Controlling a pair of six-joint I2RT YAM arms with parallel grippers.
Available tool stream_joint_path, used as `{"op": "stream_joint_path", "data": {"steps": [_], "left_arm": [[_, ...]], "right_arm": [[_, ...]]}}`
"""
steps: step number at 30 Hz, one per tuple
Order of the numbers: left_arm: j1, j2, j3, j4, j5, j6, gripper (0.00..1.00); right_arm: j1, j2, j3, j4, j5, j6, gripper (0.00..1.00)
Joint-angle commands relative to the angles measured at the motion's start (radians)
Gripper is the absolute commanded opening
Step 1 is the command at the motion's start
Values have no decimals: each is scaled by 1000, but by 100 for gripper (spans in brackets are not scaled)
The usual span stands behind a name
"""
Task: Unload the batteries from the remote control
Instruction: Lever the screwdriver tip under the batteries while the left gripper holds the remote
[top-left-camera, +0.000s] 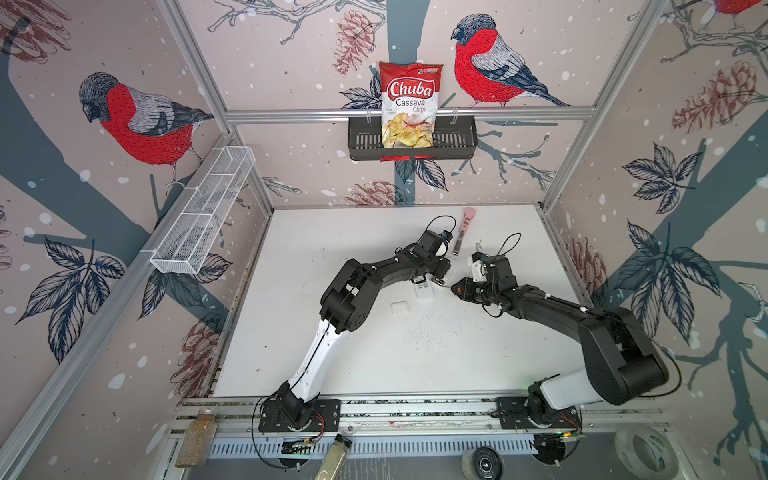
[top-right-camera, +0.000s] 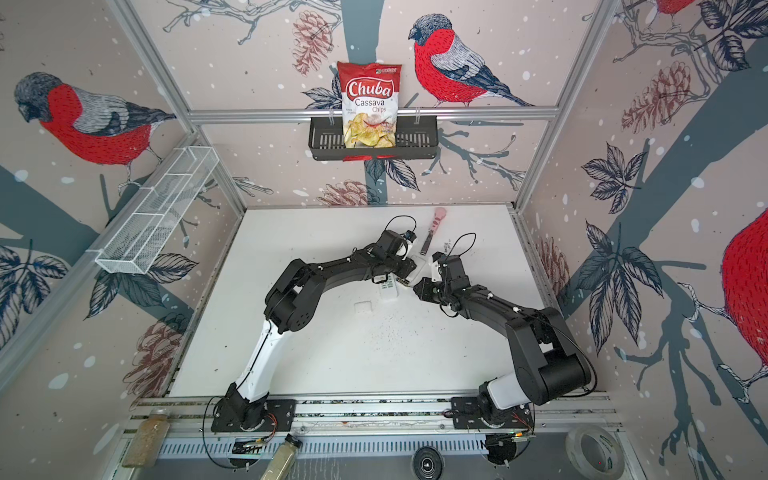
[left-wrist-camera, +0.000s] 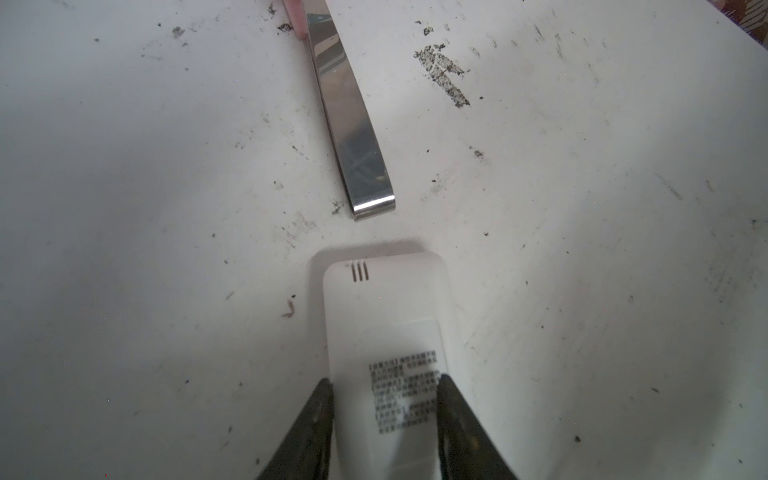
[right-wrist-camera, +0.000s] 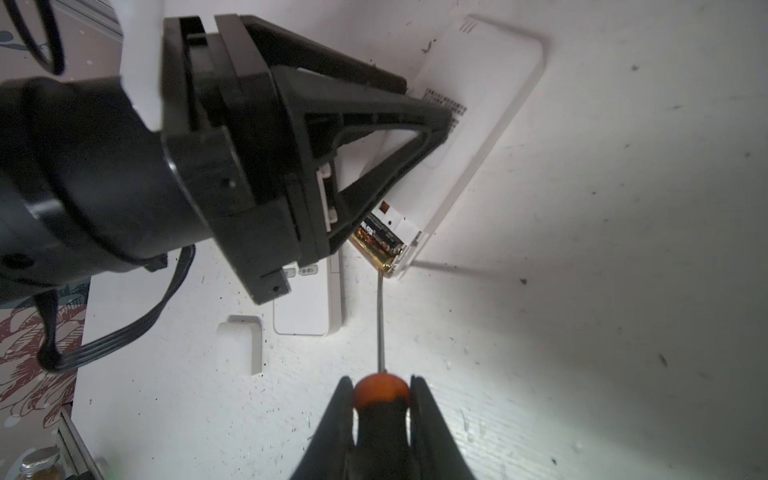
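A white remote control (left-wrist-camera: 384, 316) lies back up on the white table, and my left gripper (left-wrist-camera: 384, 382) is shut on its sides just below the printed label. Its open end shows in the right wrist view, with the dark, gold-banded batteries (right-wrist-camera: 380, 243) sitting in the compartment. My right gripper (right-wrist-camera: 380, 380) is shut on an orange-handled screwdriver (right-wrist-camera: 380, 390). The thin shaft (right-wrist-camera: 380, 324) runs to the compartment, and its tip meets the batteries' end. In both top views the two grippers (top-left-camera: 441, 272) (top-left-camera: 457, 288) meet right of centre.
A second white remote (right-wrist-camera: 307, 307) lies face up beside the loose battery cover (right-wrist-camera: 240, 349), both under my left arm. A pink-handled metal tool (top-left-camera: 463, 230) lies behind the grippers. The black basket (top-left-camera: 457, 143) with a chips bag and a wire rack (top-left-camera: 203, 212) hang on the walls.
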Motion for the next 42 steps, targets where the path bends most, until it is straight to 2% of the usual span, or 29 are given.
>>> {"op": "stream_joint_path", "data": {"steps": [1, 16, 30, 35, 42], "left_arm": [[1, 23, -21, -237, -37, 11, 40], [3, 19, -27, -234, -37, 10, 40], [11, 16, -25, -232, -25, 9, 40], [16, 17, -27, -232, -22, 9, 40], [27, 11, -25, -232, -19, 13, 40]], "right_arm": [[5, -23, -6, 82, 40, 27, 9], [24, -17, 3, 98, 42, 23, 9], [27, -4, 1, 204, -51, 49, 9], [26, -7, 14, 157, -54, 24, 9], [19, -52, -1, 53, 1, -18, 9]]}}
